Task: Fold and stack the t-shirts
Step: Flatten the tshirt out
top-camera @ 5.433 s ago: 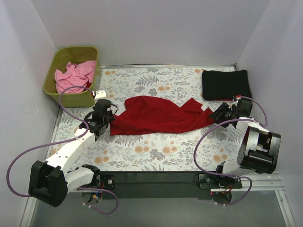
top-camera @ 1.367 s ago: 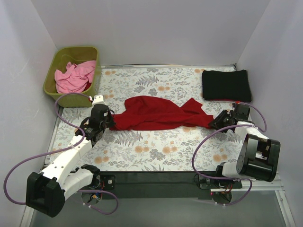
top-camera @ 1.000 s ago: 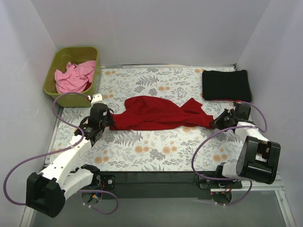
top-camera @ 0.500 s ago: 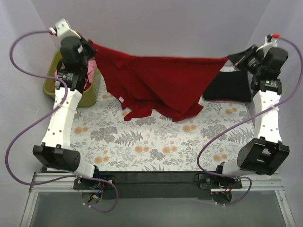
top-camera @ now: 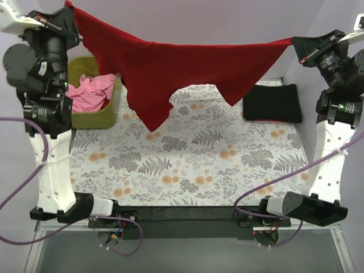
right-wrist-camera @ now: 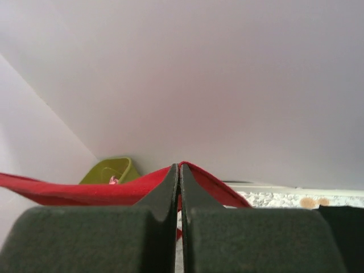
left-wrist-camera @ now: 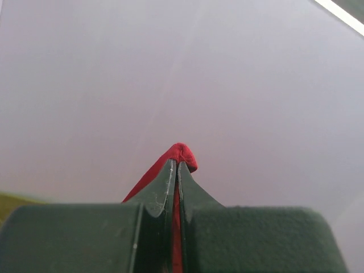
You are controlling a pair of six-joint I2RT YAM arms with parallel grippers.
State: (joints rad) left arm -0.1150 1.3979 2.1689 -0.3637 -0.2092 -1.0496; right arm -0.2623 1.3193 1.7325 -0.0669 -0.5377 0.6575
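Top external view: my left gripper [top-camera: 69, 23] and right gripper [top-camera: 297, 44] are each clamped shut on an end of the dark red t-shirt [top-camera: 170, 62]. It hangs stretched between them, long axis left to right, above the table's [top-camera: 187, 170] far edge, with its longest tail nearer the left arm. Half a second ago it hung lower and straighter; now both arms are higher and its top edge sags.

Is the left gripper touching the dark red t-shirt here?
Touching. The left wrist view shows the left gripper shut on the dark red t-shirt, cloth poking out past its tips.
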